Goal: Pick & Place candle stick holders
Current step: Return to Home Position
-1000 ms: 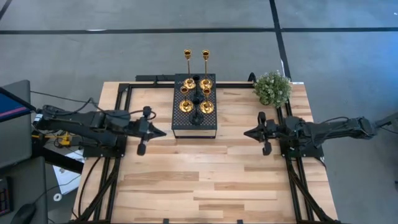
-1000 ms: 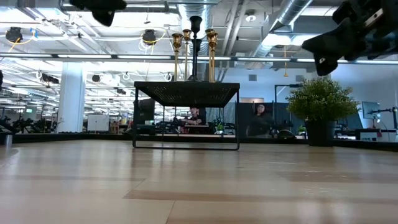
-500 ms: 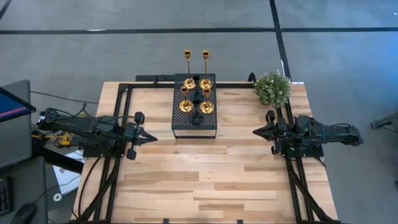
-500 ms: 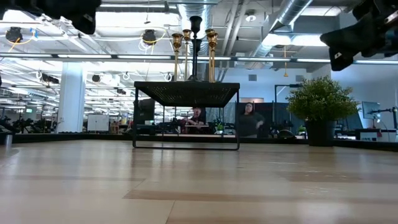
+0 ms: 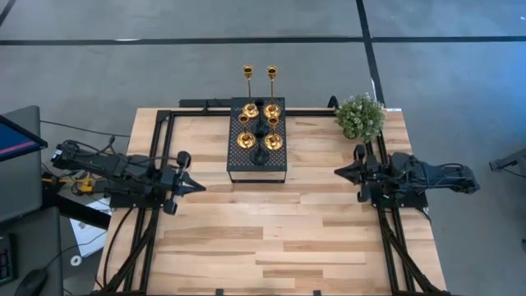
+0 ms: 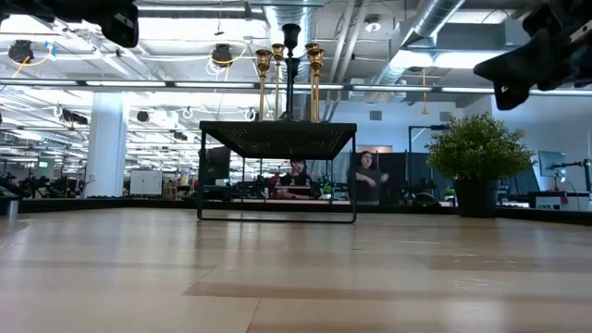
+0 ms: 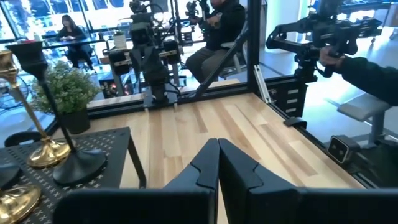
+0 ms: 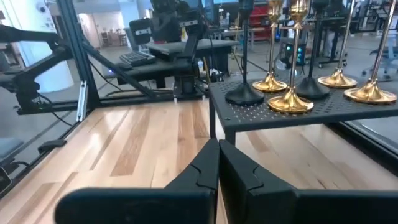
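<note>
Several candle stick holders stand by their round bases on the black perforated platform point(image 5: 257, 160) at the table's far middle: gold ones point(image 5: 272, 141) and black ones point(image 5: 260, 153). They also show in the low view point(image 6: 289, 69) and the right wrist view point(image 8: 290, 101). My left gripper point(image 5: 200, 186) is shut and empty, left of the platform's near end. My right gripper point(image 5: 338, 173) is shut and empty, to the platform's right.
A small bushy green plant point(image 5: 360, 116) stands at the table's far right corner. Black frame rails point(image 5: 156, 238) run along the table's left, right and far sides. Bare wood lies between the arms and toward the near edge. People sit in the room beyond point(image 6: 298, 176).
Both arms have drawn back from the platform: my left gripper toward the table's left edge, my right gripper toward the right edge. Most of the motion came early; in the last half second both have moved only a little, though my right gripper is still moving. The holders have kept their places.
</note>
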You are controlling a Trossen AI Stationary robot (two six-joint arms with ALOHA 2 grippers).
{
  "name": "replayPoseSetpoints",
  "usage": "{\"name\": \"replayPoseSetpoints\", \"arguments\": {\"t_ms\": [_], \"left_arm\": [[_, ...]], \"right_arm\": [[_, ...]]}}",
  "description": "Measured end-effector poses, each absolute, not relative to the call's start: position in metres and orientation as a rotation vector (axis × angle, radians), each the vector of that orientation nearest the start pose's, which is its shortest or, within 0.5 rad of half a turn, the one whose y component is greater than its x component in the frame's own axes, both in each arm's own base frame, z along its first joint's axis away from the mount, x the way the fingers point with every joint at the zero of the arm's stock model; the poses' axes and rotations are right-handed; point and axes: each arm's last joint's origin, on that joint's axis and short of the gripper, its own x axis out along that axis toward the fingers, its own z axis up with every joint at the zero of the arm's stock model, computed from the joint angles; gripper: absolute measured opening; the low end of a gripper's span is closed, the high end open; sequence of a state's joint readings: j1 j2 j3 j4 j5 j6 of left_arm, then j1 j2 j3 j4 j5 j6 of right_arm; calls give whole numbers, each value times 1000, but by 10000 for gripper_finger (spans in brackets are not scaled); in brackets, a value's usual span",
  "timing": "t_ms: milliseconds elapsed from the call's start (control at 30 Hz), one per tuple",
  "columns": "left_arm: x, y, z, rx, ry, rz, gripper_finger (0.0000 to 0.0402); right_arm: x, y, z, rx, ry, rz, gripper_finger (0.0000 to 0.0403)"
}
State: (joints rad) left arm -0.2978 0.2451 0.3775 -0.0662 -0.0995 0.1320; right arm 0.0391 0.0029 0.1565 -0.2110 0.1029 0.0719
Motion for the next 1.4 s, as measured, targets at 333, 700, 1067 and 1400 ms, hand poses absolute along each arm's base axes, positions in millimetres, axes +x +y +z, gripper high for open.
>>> {"name": "replayPoseSetpoints", "arguments": {"t_ms": [333, 700, 1067, 1400], "left_arm": [[91, -26, 266, 119, -79, -204, 7], [83, -23, 269, 131, -119, -196, 6], [55, -14, 267, 94, -185, -193, 6], [57, -15, 259, 103, -126, -207, 5]], "right_arm": [[94, 3, 172, 22, 65, 16, 0], [94, 3, 171, 24, 80, 15, 0], [94, 3, 171, 59, 83, 14, 0], [94, 3, 170, 59, 84, 14, 0]]}}
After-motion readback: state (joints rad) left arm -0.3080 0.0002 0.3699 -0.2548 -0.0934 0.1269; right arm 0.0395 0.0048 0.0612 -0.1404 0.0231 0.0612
